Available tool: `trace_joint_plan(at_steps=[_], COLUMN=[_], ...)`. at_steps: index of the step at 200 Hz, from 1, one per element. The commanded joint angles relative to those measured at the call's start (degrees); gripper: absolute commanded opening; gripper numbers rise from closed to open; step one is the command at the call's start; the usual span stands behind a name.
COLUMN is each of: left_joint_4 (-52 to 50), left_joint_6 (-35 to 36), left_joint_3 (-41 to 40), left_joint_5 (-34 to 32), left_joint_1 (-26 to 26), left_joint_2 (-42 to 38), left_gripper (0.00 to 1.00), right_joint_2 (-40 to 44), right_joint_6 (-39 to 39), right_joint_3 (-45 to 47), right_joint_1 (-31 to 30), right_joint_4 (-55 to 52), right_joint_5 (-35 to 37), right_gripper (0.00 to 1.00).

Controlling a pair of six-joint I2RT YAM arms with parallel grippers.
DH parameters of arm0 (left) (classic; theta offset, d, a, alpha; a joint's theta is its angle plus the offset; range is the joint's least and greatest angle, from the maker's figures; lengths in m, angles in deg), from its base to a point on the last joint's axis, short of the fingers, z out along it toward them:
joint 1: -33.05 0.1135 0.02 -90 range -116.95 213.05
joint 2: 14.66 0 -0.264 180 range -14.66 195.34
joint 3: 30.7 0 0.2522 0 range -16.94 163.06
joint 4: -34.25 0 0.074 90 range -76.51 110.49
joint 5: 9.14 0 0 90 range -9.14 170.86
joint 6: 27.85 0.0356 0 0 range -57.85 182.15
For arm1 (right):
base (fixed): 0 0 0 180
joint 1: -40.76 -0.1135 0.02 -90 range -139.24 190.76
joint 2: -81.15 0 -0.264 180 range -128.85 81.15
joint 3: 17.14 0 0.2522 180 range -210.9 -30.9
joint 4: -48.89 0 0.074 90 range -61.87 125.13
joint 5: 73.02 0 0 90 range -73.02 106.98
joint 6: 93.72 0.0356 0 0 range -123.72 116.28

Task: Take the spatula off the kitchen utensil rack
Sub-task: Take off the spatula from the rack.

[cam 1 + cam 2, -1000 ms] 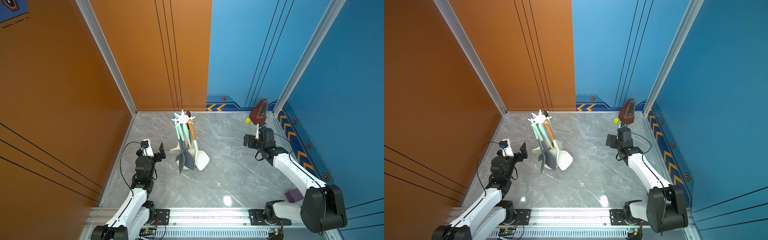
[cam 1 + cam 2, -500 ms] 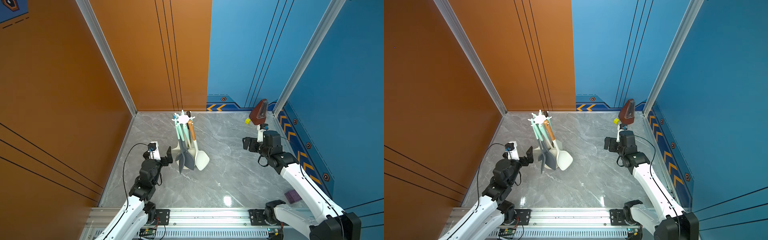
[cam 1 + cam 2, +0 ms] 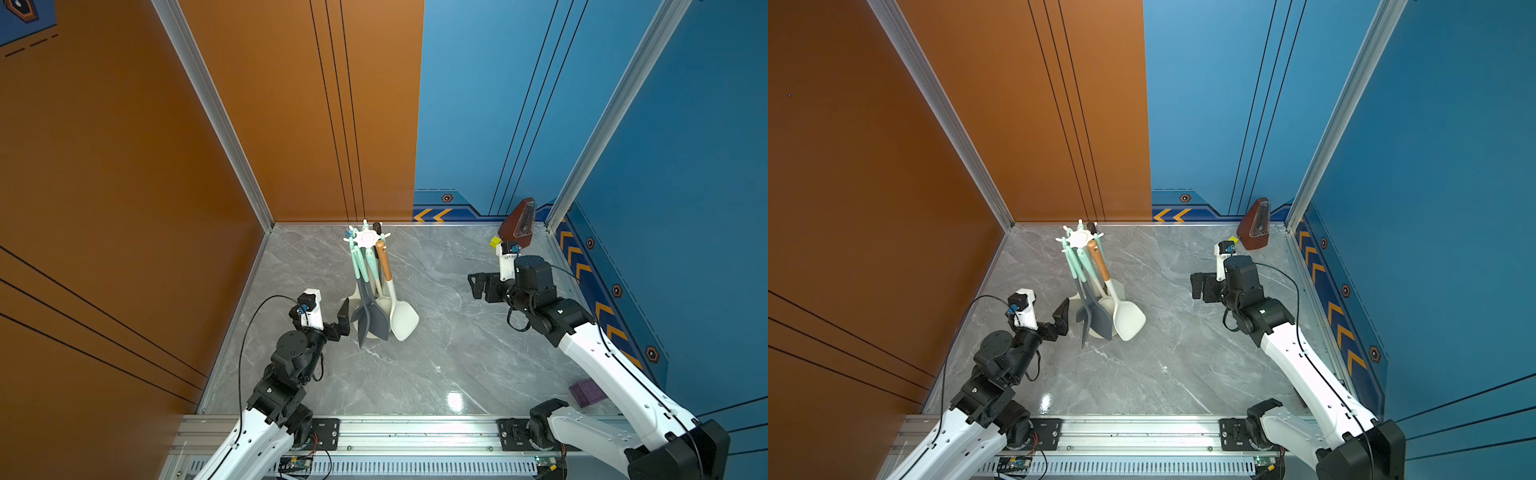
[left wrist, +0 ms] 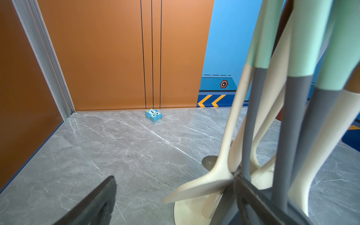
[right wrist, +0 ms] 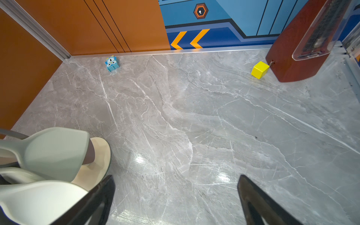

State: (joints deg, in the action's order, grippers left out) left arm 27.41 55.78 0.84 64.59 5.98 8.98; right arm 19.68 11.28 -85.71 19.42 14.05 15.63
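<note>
Spatula (image 3: 402, 319): likely light, stiff, slick; you'd grip its wooden handle (image 3: 384, 262).
Left gripper (image 3: 343, 318): kitchen utensil rack's (image 3: 368, 237) 9 o'clock, jaws wide, empty.
Right gripper (image 3: 478, 286): 3 o'clock, jaws wide, empty.

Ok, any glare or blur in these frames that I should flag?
In both top views a bright reflection sits on the marble table near its front edge; all else is sharp. Left wrist view: the hanging utensils close to the lens are soft, the blue owl toy crisp. Right wrist view: two glare patches on the tabletop, yellow cube sharp.
</note>
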Motion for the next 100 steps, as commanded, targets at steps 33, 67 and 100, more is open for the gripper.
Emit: trace_joint_plan(at_steps=[33, 67, 100], left_joint_4=[-1.0, -0.9, -0.9], left_joint_6=[3.0, 2.9, 3.4], left_joint_3=[0.5, 0.6, 3.8], left_joint_5=[5.1, 7.3, 9.7], left_joint_1=[-2.0, -3.4, -4.5], left_joint_2=[-6.3, -7.5, -3.0], left_gripper=[0.95, 0.95, 0.93], right_joint_2=[-0.5, -1.2, -1.7], right_joint_6=[-1.8, -2.7, -3.5], right_joint_3=[-3.1, -4.6, -6.5], right_joint_1=[-1.6, -3.5, -7.0], right_joint_4=[-2.1, -2.2, -2.1], right_joint_5=[0.5, 0.1, 0.9], right_gripper=[0.99, 0.99, 0.98])
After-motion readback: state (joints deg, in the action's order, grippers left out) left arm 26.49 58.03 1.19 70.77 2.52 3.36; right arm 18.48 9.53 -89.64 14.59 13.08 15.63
